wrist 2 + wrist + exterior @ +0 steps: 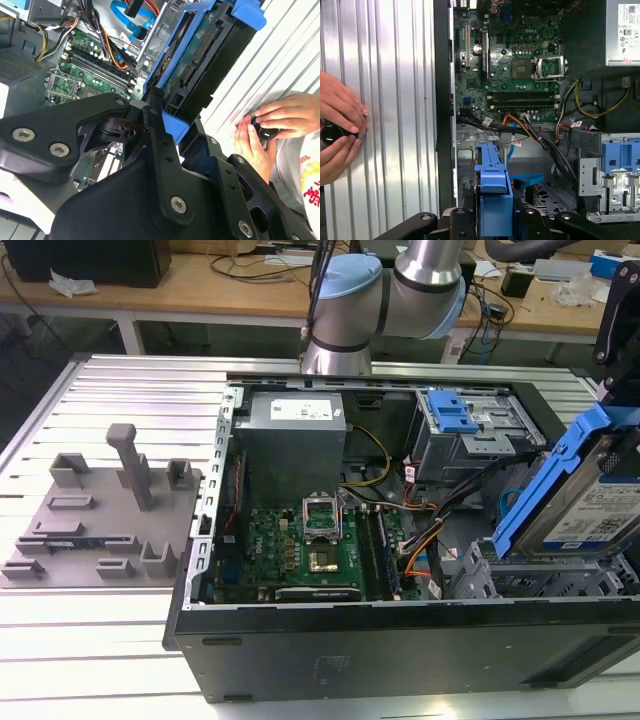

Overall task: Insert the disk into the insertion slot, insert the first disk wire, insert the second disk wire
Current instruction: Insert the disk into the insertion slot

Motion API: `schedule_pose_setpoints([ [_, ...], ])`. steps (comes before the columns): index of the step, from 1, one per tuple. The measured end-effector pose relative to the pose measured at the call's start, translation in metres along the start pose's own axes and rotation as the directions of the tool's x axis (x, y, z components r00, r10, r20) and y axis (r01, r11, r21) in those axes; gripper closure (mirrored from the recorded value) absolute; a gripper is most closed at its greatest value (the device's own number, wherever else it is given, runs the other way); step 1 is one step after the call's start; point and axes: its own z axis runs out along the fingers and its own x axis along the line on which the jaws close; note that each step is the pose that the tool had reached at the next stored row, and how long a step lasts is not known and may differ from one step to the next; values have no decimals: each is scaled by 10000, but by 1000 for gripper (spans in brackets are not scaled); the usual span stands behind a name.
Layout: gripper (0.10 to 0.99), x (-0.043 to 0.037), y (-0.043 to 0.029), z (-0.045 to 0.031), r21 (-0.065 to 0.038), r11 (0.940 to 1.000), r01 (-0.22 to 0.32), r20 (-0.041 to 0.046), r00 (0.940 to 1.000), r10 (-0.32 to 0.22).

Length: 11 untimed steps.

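Your gripper is clamped on the blue carrier of the disk, with one black finger against each side. The disk hangs tilted in the air at the exterior view's right. Its lower end is just above the slot, the low grey perforated cage in the corner of the open case. The tilt looks deliberate, pointing the lower edge down toward the cage opening, but the disk is not yet seated. Inside the case the first wire, a red, orange and black bundle, runs loose past the board toward the cage. The second wire, a flat blue cable, lies looped on the cage floor. Neither wire touches the disk, which fits a drive not yet in place. Outside the case, a person's hands rest on the ribbed table, closed around a small black object, well apart from the gripper.
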Motion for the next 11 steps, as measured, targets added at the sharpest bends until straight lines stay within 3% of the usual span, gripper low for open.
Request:
schedule_pose_setpoints([
  [11,718,-112,-8,68,1,10000,-1,-30,10000,1],
])
